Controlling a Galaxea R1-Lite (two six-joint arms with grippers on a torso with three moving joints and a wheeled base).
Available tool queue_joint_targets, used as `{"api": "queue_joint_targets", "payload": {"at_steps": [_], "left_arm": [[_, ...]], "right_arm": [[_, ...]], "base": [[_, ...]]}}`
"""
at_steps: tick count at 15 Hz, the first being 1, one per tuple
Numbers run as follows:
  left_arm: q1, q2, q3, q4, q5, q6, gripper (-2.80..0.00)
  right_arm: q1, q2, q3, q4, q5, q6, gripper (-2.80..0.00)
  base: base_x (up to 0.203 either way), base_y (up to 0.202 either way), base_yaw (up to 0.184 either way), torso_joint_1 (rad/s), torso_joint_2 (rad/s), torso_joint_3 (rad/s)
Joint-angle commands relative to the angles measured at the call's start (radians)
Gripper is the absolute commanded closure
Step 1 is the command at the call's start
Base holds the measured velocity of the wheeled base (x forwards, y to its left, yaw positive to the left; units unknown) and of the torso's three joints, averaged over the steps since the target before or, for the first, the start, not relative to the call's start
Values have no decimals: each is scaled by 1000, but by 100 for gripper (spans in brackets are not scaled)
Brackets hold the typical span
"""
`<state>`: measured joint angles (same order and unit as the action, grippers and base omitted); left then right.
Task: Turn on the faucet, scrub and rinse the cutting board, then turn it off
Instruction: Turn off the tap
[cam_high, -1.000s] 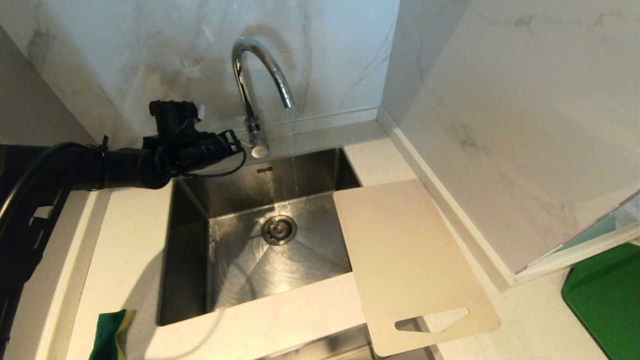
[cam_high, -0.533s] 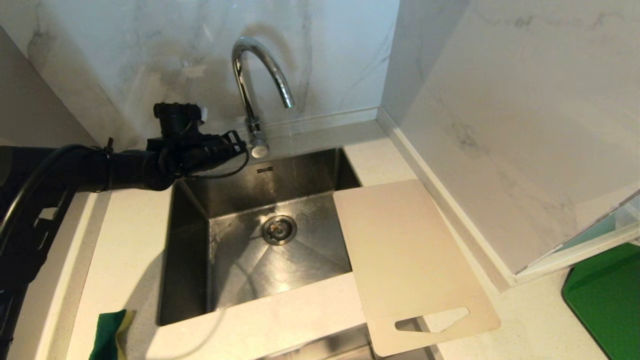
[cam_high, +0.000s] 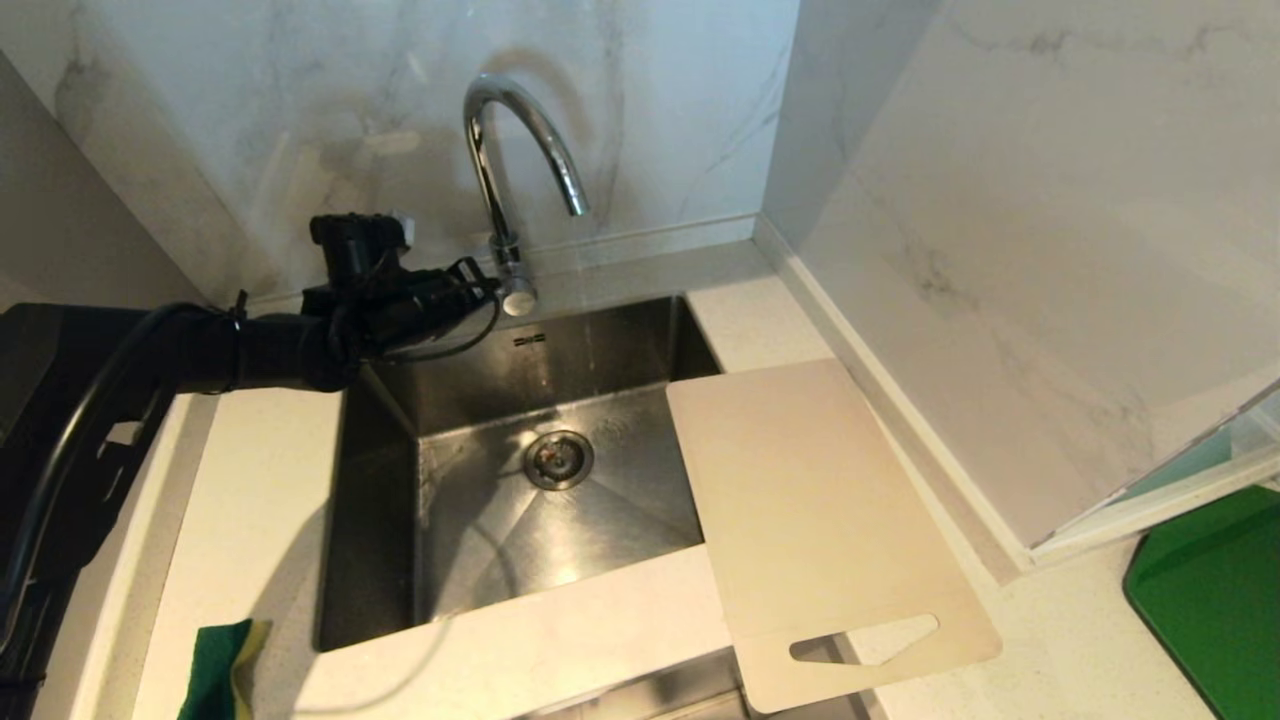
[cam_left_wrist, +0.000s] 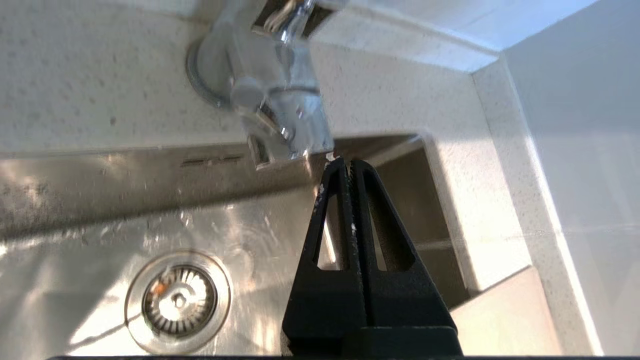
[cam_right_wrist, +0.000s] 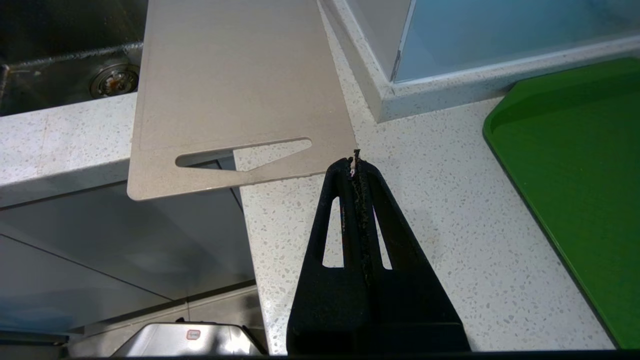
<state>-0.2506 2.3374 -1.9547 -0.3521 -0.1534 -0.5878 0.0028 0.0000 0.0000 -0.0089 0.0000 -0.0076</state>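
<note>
Behind the left gripper (cam_left_wrist: 345, 162), the faucet (cam_left_wrist: 272, 95) base blurs, spout cut off.

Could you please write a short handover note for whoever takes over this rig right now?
Left hand: shut, holding nothing, tips at the lever at the base of the faucet.
Right hand: shut, holding nothing, parked over the counter just off the cutting board's handle end.
Cutting board: flat on the counter, its far end overhanging the sink on the right, its handle end over the counter's front edge.
Sponge: on the counter front left of the sink.
Done: no stream falls from the spout; it ran a second ago.
Left: whether the board was scrubbed cannot be told; check.
</note>
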Motion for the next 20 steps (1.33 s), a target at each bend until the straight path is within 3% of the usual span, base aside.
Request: {"api": "queue_joint_targets", "payload": {"at_steps": [1,9,15,20], "left_arm": [[2,12,-1,-8,-2,-3,0],[36,45,-12,-51,-11,-1,0],[44,77,-20,-91,-17,50,0],[49,71,-21,-91,-17,51,0]], "right_arm": [[0,1,0,0,0,0,0],[0,2,0,0,0,0,0],[0,0,0,0,0,0,0],[0,1,0,0,0,0,0]], "base": [[0,0,0,0,0,0],[0,0,0,0,0,0],[0,0,0,0,0,0],[0,0,0,0,0,0]]}}
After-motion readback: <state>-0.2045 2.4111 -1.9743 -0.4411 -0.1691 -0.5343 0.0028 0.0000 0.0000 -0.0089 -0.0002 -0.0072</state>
